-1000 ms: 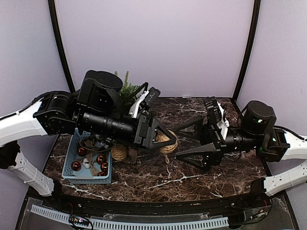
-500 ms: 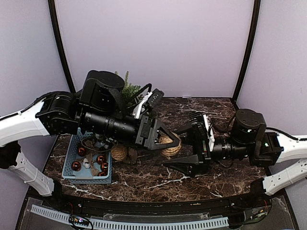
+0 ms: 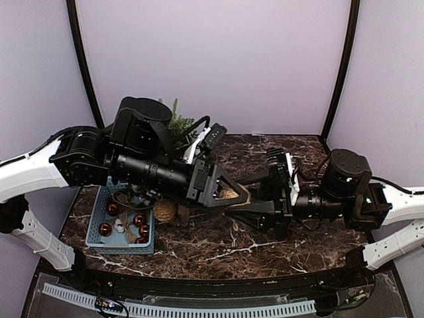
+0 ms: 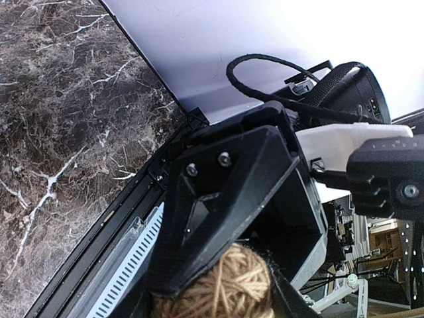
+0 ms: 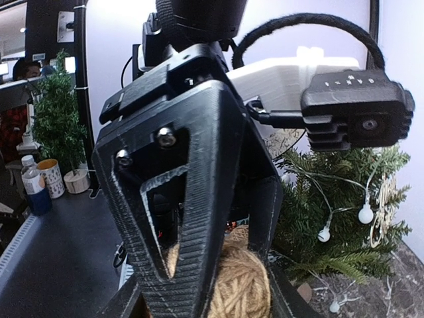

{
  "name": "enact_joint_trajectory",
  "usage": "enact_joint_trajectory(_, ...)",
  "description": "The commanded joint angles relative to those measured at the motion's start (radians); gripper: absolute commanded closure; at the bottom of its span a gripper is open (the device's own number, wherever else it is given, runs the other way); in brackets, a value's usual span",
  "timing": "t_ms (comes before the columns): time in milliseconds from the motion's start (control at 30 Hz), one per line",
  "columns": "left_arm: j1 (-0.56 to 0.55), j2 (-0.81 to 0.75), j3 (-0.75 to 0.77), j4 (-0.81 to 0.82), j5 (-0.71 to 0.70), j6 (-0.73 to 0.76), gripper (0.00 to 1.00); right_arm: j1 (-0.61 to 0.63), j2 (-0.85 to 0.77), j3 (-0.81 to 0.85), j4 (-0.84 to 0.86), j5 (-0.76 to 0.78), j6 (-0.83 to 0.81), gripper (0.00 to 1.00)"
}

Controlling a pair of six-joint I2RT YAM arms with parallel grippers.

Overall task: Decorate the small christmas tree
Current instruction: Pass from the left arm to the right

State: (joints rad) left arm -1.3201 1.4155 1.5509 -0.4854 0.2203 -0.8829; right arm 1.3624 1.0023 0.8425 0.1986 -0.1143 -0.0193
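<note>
The small christmas tree (image 3: 177, 122) stands at the back left of the table, mostly hidden behind my left arm. In the right wrist view the tree (image 5: 331, 205) fills the right side and carries a string of white bead lights. A tan twine ball (image 3: 228, 193) hangs above the table's middle. My left gripper (image 3: 225, 193) is shut on it from the left. My right gripper (image 3: 240, 199) meets it from the right, fingers closed against the same ball. The ball (image 4: 225, 285) sits between my left gripper (image 4: 222, 295) fingers. It also sits low in the right wrist view (image 5: 248, 285), inside my right gripper (image 5: 218, 295).
A blue basket (image 3: 99, 205) at the left holds red baubles (image 3: 139, 220) and other ornaments. A second twine ball (image 3: 163, 211) lies on the dark marble table (image 3: 278, 245) beside the basket. Purple walls close in the back and sides.
My right gripper has reached left to the twine ball and its wide-open fingers have closed in on it. The left arm has barely moved.
</note>
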Motion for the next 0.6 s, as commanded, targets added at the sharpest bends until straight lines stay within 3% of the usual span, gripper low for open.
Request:
enact_joint_trajectory(0,0.004,-0.025,-0.015,0.063,-0.004,-0.005,0.72,0.009,-0.006,0.008,0.038,0.001,0.005,0.62)
enact_joint_trajectory(100,0.005,-0.04,-0.037,0.086,-0.023,-0.007,0.65,0.009,-0.015,0.008,0.028,0.003,0.015,0.69)
enact_joint_trajectory(233,0.005,-0.069,-0.062,0.125,-0.076,0.028,0.3,0.008,-0.034,0.003,0.02,0.06,0.081,0.73)
enact_joint_trajectory(367,0.005,-0.122,-0.129,0.207,-0.139,0.09,0.06,-0.01,-0.044,0.002,-0.019,0.109,0.173,0.74)
enact_joint_trajectory(567,0.004,-0.137,-0.176,0.263,-0.144,0.226,0.01,-0.088,-0.109,-0.05,0.045,0.058,0.326,0.76)
